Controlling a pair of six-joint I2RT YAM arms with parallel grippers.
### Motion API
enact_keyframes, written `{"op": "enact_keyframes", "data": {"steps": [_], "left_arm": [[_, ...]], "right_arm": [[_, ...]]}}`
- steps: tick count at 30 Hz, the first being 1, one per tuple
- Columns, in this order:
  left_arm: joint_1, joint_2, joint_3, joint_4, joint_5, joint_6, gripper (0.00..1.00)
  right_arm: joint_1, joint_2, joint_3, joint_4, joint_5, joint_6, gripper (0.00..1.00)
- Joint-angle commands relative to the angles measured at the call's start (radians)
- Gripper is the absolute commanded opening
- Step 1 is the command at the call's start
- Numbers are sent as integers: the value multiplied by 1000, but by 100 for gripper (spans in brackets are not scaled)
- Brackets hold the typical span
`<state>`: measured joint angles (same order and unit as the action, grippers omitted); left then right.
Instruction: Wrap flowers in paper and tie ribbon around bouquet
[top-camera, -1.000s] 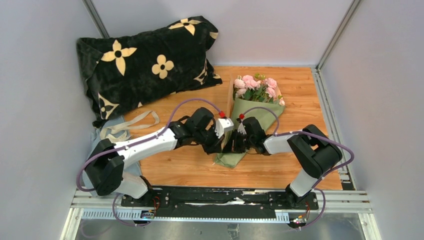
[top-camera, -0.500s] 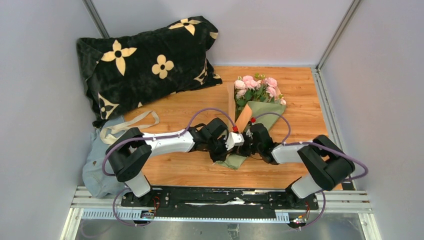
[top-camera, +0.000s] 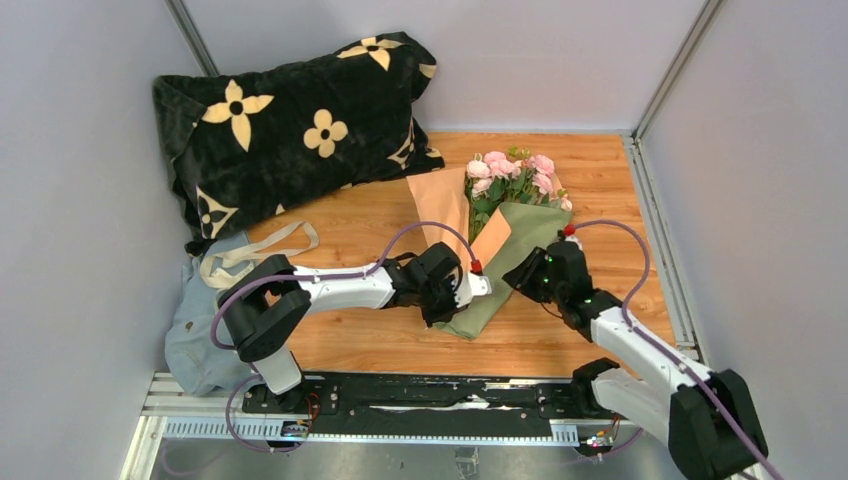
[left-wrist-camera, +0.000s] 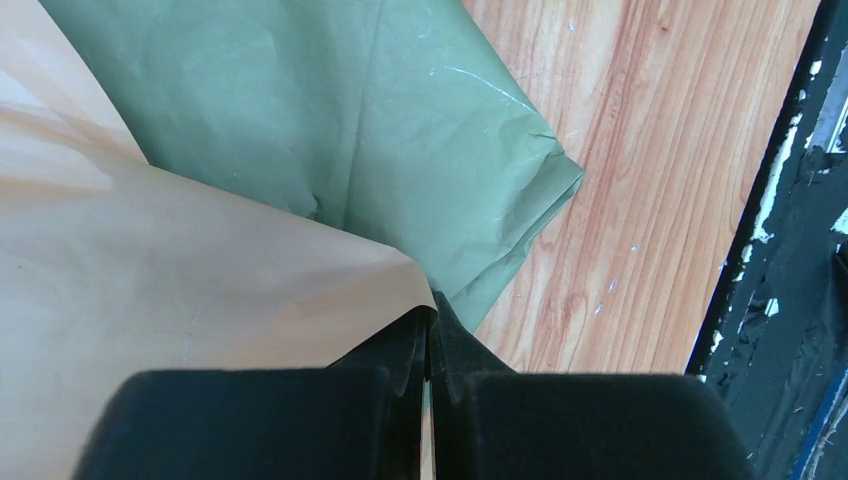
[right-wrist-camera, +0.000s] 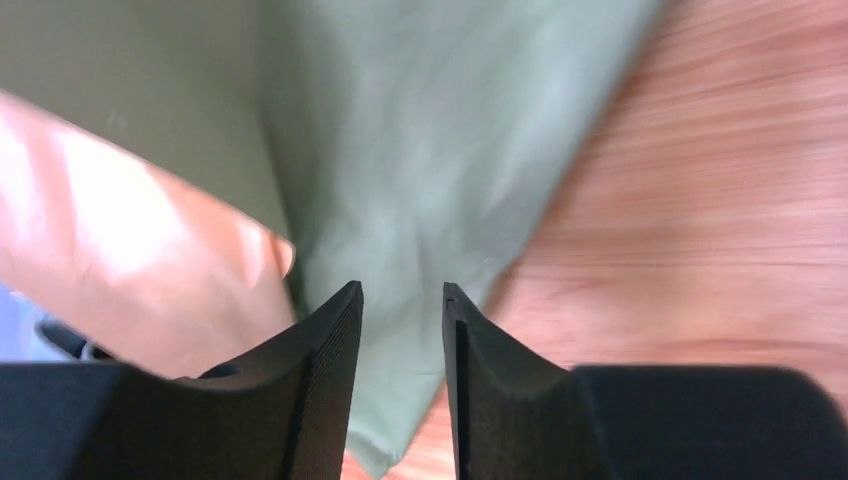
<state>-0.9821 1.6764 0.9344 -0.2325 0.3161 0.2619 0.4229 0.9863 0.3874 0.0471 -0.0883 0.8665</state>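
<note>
The flowers (top-camera: 513, 172), pink and cream blooms, lie at the back of the wooden table on the olive-green paper (top-camera: 518, 245), which runs to a folded tip near the front. The tan paper (top-camera: 440, 205) stands out loose to the left of the blooms. My left gripper (top-camera: 470, 296) is shut on a corner of the tan sheet (left-wrist-camera: 150, 270) beside the green fold (left-wrist-camera: 330, 110). My right gripper (top-camera: 520, 277) hovers just right of the wrap, jaws open (right-wrist-camera: 402, 292) over green paper (right-wrist-camera: 420, 150), holding nothing. The cream ribbon (top-camera: 250, 255) lies far left.
A black pillow with tan flower prints (top-camera: 300, 110) fills the back left. A pale blue-grey cloth (top-camera: 195, 320) lies under the ribbon at the left edge. Metal rails (top-camera: 660, 200) border the table on the right, and the black base bar (top-camera: 440, 392) runs along the front.
My right gripper has opened, let go of the wrap and drawn back to the right. The tan sheet has sprung open to the upper left. The left gripper stays shut at the wrap.
</note>
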Motion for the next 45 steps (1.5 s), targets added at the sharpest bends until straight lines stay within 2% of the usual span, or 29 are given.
{"op": "enact_keyframes", "data": {"steps": [1, 3, 6, 10, 13, 14, 18, 20, 22, 25, 30, 33, 37, 41, 45], "left_arm": [[-21, 14, -13, 10, -41, 40, 0], [-26, 10, -11, 10, -53, 46, 0], [-34, 5, -3, 3, -71, 59, 0], [-44, -8, 12, -9, -97, 77, 0], [-57, -20, 32, -23, -124, 98, 0], [-64, -24, 40, -29, -136, 106, 0], [-104, -38, 83, -63, -196, 157, 0], [-124, -38, 106, -75, -237, 183, 0], [-146, -35, 128, -78, -276, 217, 0], [-189, -8, 157, -90, -313, 270, 0], [-281, 86, 206, -162, -394, 351, 0], [-312, 134, 201, -180, -424, 378, 0], [-328, 187, 191, -187, -438, 395, 0], [-338, 211, 192, -192, -458, 400, 0], [-343, 221, 189, -191, -460, 410, 0]], "right_arm": [[-141, -63, 0, -241, 78, -142, 52], [-212, -23, 6, -237, 21, -179, 64], [-301, 97, 14, -160, -132, -227, 75], [-321, 255, 63, -59, -314, -278, 75], [-321, 303, 56, 41, -337, -269, 71], [-322, 313, 51, 61, -337, -263, 67], [-319, 370, 47, 130, -364, -239, 31], [-303, 402, 51, 170, -381, -231, 17], [-273, 424, 53, 192, -383, -228, 8], [-225, 455, 47, 251, -393, -209, 0], [-140, 480, 50, 312, -399, -178, 0], [-130, 466, 44, 323, -401, -167, 0], [-130, 423, 59, 264, -402, -197, 0], [-131, 317, 151, -13, -306, -308, 10], [-132, 144, 313, -357, -80, -445, 33]]}}
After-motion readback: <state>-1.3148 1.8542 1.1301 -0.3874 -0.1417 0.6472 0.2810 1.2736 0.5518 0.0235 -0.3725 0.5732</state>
